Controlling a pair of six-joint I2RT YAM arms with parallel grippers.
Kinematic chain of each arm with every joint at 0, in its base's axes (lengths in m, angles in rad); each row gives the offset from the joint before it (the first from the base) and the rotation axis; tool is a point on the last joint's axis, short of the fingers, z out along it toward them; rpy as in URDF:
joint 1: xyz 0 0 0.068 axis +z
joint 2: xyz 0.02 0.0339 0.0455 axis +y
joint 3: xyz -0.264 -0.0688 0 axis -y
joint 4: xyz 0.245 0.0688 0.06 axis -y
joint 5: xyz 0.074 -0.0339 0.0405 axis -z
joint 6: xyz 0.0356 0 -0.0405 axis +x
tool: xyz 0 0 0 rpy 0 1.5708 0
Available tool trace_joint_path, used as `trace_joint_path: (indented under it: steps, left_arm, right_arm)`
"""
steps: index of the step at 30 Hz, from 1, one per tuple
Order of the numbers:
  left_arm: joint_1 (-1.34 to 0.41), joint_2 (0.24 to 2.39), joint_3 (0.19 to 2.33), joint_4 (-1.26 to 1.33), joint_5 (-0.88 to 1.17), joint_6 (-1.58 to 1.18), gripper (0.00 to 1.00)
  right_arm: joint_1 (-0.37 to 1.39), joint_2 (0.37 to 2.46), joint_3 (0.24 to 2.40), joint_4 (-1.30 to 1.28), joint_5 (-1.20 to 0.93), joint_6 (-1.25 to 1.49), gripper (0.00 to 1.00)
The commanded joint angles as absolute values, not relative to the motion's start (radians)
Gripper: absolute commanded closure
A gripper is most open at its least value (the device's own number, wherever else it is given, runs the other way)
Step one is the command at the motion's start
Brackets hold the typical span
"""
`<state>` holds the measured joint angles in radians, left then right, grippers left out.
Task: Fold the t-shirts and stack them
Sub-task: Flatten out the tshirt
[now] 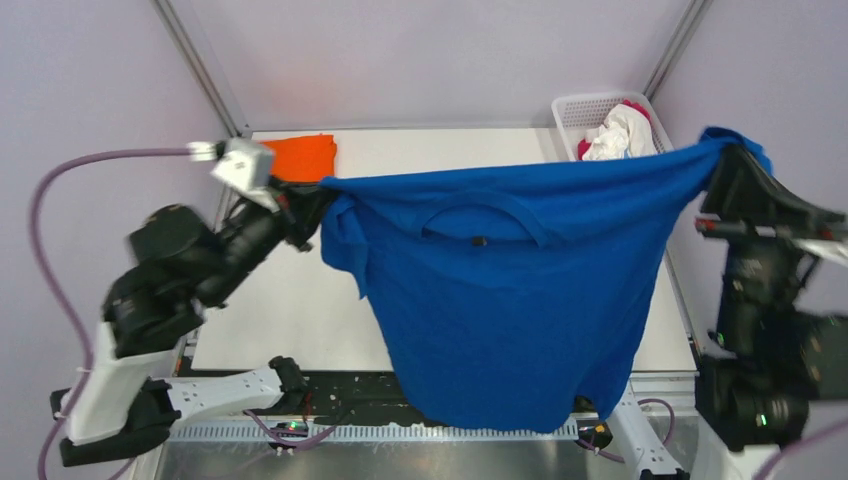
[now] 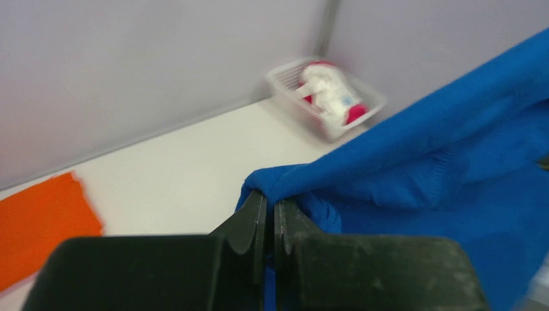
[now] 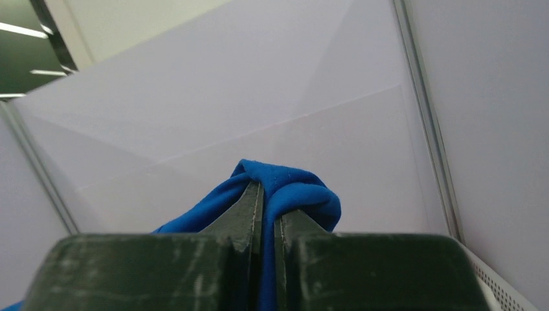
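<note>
Top external view: the blue shirt (image 1: 500,300) is up in the air, pulled taut btwn the 2 hands, w/ its body hanging down past the near edge of the surface (image 1: 440,150) and touching nothing flat. The left hand (image 1: 300,205) is pinched closed on 1 top corner of it, by the sleeve. The left wrist view shows the fingers nearly meeting w/ blue cloth bunched at their tips. The right hand (image 1: 722,165) is likewise clamped on the opposite corner, and its own wrist view shows a fold of blue cloth squeezed in the narrow gap. The neck opening sits just below the stretched top edge, so I'd judge it's held by the shoulders. No print shows from here. As for progress, the orange shirt (image 1: 303,157) lies flat and squared at the far-left corner of the surface, which looks like 1 done and the start of the stack. The blue one is spread but not yet laid down or folded. A white shirt (image 1: 620,135) and a magenta shirt (image 1: 583,150) sit crumpled in the basket (image 1: 575,108) at the far right, so at least 2 more remain, prob. under halfway overall.
</note>
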<state>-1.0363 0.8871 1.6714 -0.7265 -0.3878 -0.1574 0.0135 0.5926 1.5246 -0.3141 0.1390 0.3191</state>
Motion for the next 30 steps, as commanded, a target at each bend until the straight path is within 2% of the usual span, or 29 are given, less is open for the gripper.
trace_joint_path:
  steps: [1, 4, 7, 8, 10, 12, 13, 14, 15, 16, 17, 20, 23, 25, 30]
  left_arm:
    - [-0.645, 1.046, 1.492, -0.693, -0.201, -0.245, 1.0]
    - [-0.503, 1.214, 1.42, -0.716, -0.113, -0.284, 1.0]
    - [-0.415, 1.404, 1.408, -0.714, -0.043, -0.275, 1.0]
    - [-0.384, 1.499, 1.434, -0.719, -0.024, -0.28, 0.95]
    - [-0.328, 1.641, 1.516, -0.758, -0.011, -0.3, 0.74]
    - [-0.276, 1.771, 1.634, -0.86, 0.021, -0.321, 0.51]
    - [-0.256, 1.819, 1.686, -0.888, 0.033, -0.327, 0.42]
    - [-0.242, 1.851, 1.721, -0.908, 0.04, -0.334, 0.32]
    - [-0.231, 1.87, 1.743, -0.913, 0.05, -0.333, 0.1]
    - [-0.227, 1.872, 1.744, -0.903, 0.055, -0.334, 0.02]
    - [-0.226, 1.863, 1.736, -0.885, 0.059, -0.334, 0.0]
    - [-0.225, 1.812, 1.663, -0.795, 0.119, -0.355, 0.0]
    - [-0.23, 1.774, 1.602, -0.718, 0.269, -0.367, 0.01]
    - [-0.244, 1.747, 1.561, -0.691, 0.349, -0.38, 0.0]
    - [-0.339, 1.635, 1.357, -0.594, 0.332, -0.396, 0.01]
  right_arm:
    - [0.014, 0.826, 1.379, -0.233, 0.188, 0.319, 0.95]
    - [0.033, 1.009, 1.277, -0.086, 0.229, 0.309, 0.95]
    - [0.129, 1.23, 1.301, -0.036, 0.305, 0.224, 0.95]
    - [0.146, 1.364, 1.349, -0.034, 0.32, 0.209, 0.95]
    - [0.185, 1.571, 1.465, -0.065, 0.328, 0.191, 0.91]
    - [0.212, 1.766, 1.624, -0.139, 0.342, 0.181, 0.69]
    - [0.227, 1.877, 1.678, -0.17, 0.351, 0.173, 0.51]
    - [0.236, 1.922, 1.782, -0.231, 0.374, 0.165, 0.42]
    - [0.256, 1.986, 1.824, -0.256, 0.407, 0.146, 0.23]
    - [0.277, 2.006, 1.871, -0.28, 0.428, 0.135, 0.12]
    - [0.286, 2.019, 1.877, -0.278, 0.461, 0.114, 0.01]
    - [0.313, 1.978, 1.803, -0.216, 0.472, 0.102, 0.04]
    - [0.316, 1.874, 1.708, -0.198, 0.441, 0.149, 0.05]
    - [0.316, 1.79, 1.578, -0.205, 0.414, 0.192, 0.05]
    - [0.316, 1.533, 1.252, -0.189, 0.285, 0.305, 0.05]
